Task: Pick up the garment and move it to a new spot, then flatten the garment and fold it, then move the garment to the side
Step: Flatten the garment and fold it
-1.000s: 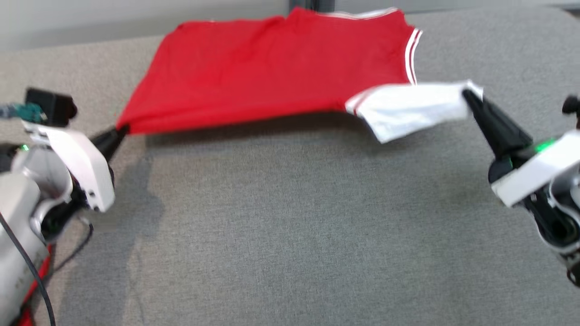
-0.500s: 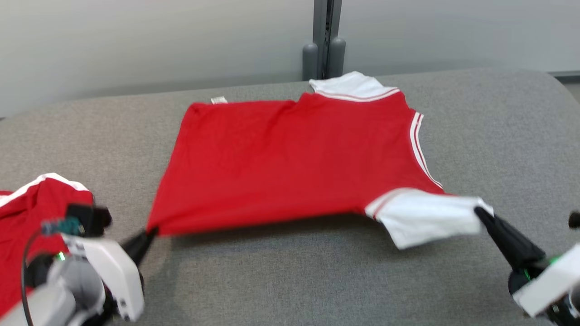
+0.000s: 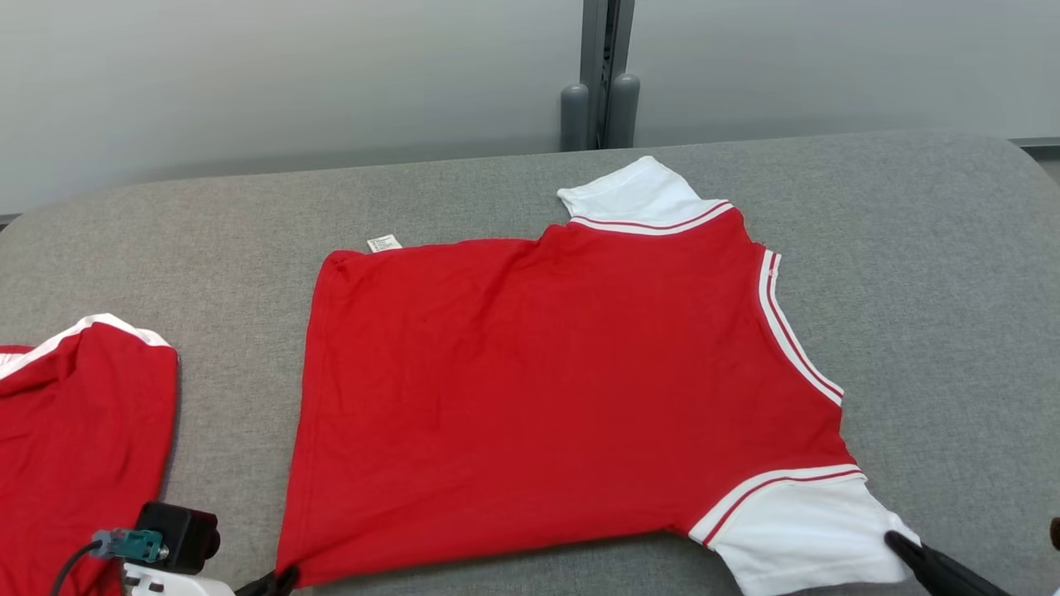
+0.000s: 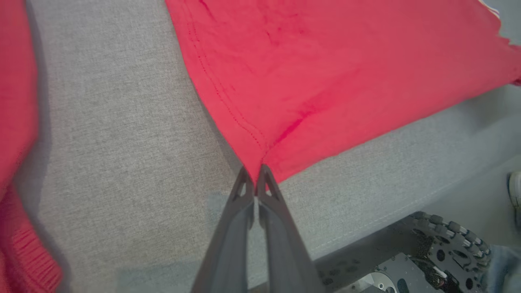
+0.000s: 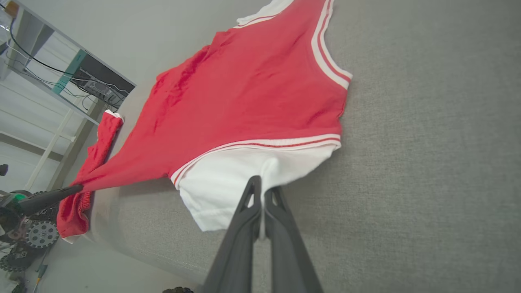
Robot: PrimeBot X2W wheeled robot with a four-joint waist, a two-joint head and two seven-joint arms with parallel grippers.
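Observation:
The garment (image 3: 546,389) is a red T-shirt with white sleeves and white-striped trim, spread across the grey cushioned table (image 3: 936,273). My left gripper (image 3: 281,577) sits at the shirt's near left hem corner, shut on the red cloth (image 4: 260,162); its fingers (image 4: 268,195) pinch the corner in the left wrist view. At the near right, my right gripper (image 3: 898,544) is shut on the edge of the white sleeve (image 3: 807,534). The right wrist view shows the fingers (image 5: 281,203) clamped on that sleeve (image 5: 236,179), and the left gripper (image 5: 73,189) at the far corner.
Another red garment with white trim (image 3: 79,439) lies at the table's left, close to my left arm. A grey post (image 3: 600,79) stands behind the table against a pale wall. The table's near edge and the robot's base (image 4: 427,260) show in the left wrist view.
The head camera has tilted up, so the whole scene has slid down the picture. The shirt, held stretched between both grippers before, now lies spread flatter on the table. Both grips are unchanged.

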